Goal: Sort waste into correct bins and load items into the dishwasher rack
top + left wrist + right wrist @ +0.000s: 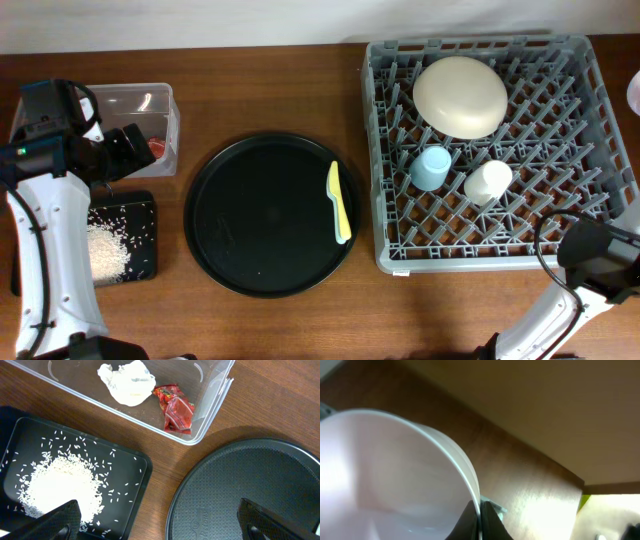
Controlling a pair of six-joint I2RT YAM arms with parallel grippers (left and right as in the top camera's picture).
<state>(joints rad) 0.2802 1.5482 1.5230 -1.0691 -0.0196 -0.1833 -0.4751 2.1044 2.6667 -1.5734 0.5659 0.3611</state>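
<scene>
You had the left end effector [162, 524] spread fully wide with nothing in it. It hovered over the strip of tabletop [165, 460] between the flat tray [131, 491] and the round tray [260, 475].

The waste looked sorted. The white wrapper [126, 382] and red wrapper [175, 409] lay touching in the box [215, 400], and the rice [60, 485] was heaped in the flat tray. That kept the dry rubbish apart from the food scraps.

Your right end effector [481, 521] was clamped tight on the thin rim of the pink bowl [385, 475]. A rim pinch made sense, since the bowl looked too wide to span. Overhead, only a sliver of pink showed at the right edge, just beside the rack [590, 120], so I judged the bowl was being carried in for loading.

In the rack, the cream bowl [460, 95] sat mouth-down on the pegs so it could drain. The blue cup [432, 167] and white cup [488, 181] stood close together among the pegs in front of it. The rows to their right were free and probably suited the pink bowl.

The utensil [340, 200] lay on the round tray's right side, near the rack but not yet loaded. It was slim and flat, so I expected it to need a low, careful pinch.
</scene>
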